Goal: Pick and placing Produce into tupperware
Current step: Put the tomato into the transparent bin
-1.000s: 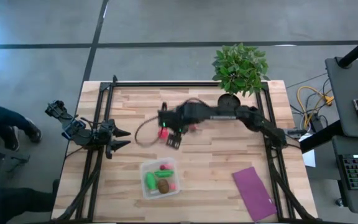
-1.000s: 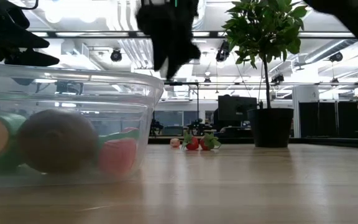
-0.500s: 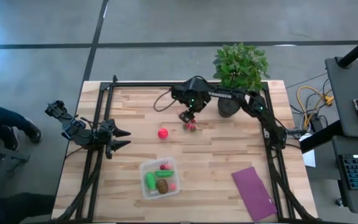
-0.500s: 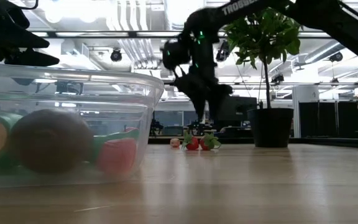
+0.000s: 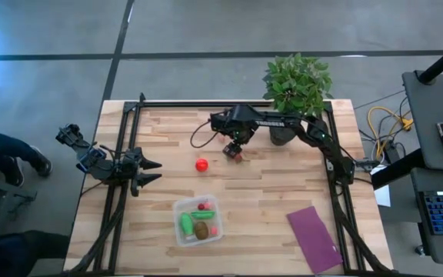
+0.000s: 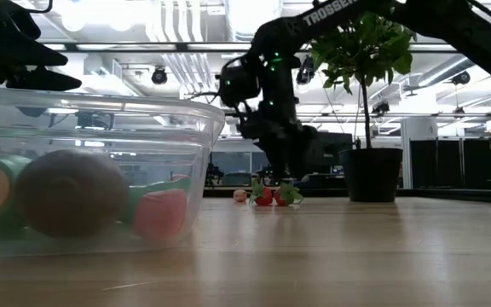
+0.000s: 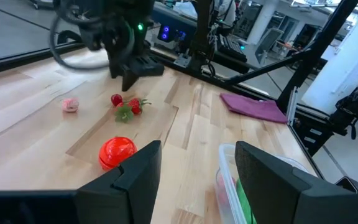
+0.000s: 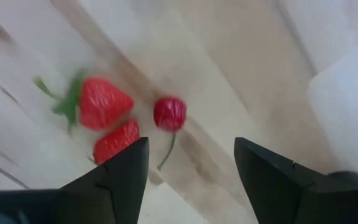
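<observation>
- Open lab hall behind; pale wood desk (image 5: 268, 192), potted plant (image 5: 297, 83) upper right, purple cloth (image 5: 314, 238) lower right.
- Right hand (image 5: 234, 151) low over strawberry cluster (image 8: 104, 118) and cherry (image 8: 169, 113), upper centre of high view; fingers spread, gripping nothing.
- Left hand (image 5: 149, 171) parked at left edge, fingers apart, empty.
- Tupperware (image 5: 178, 208) bottom centre, already holding green pieces, brown oval, red bits.
- Red ball (image 5: 201, 165) loose just left of right hand; pink bit (image 7: 71, 105) beyond it.
- Pieces probably light, hard plastic, smooth, apt to skid or roll.
- Best grip likely across a strawberry's widest part, not stem or leaves.
</observation>
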`<state>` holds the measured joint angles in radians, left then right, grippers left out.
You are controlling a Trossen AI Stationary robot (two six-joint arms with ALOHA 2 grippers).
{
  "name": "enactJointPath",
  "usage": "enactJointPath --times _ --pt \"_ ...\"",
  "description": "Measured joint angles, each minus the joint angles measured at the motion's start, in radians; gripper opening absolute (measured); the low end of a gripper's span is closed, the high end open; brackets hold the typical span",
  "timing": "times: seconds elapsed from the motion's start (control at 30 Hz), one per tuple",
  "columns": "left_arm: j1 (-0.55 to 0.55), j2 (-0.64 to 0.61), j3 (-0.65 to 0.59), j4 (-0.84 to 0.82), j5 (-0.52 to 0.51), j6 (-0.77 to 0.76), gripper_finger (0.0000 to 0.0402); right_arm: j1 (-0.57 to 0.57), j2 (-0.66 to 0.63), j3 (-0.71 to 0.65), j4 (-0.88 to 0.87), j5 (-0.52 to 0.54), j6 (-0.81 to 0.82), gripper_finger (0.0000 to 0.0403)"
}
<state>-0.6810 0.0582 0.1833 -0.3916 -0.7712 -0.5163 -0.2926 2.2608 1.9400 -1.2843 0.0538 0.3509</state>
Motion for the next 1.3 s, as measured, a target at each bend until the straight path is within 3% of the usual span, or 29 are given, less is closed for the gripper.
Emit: enactJointPath --times 0.23,0.37,0.67,1.0,1.3 --pt "0.000 0.000 0.000 0.000 0.000 0.000 0.0192 0.053 0.000 0.117 0.005 0.004 0.053 0.0216" --pt "0.000 0.000 0.000 0.000 0.000 0.000 0.0192 0.107 0.000 0.174 0.021 0.060 0.091 0.0208" --pt "0.000 0.000 0.000 0.000 0.000 0.000 0.0192 0.213 0.000 0.189 0.219 -0.094 0.030 0.0214" --pt "0.000 0.000 0.000 0.000 0.000 0.000 0.0192 0.229 0.002 0.155 0.444 -0.105 -0.129 0.0276" --pt "0.000 0.000 0.000 0.000 0.000 0.000 0.0192 0.210 0.082 0.119 0.420 -0.067 -0.213 0.0303"
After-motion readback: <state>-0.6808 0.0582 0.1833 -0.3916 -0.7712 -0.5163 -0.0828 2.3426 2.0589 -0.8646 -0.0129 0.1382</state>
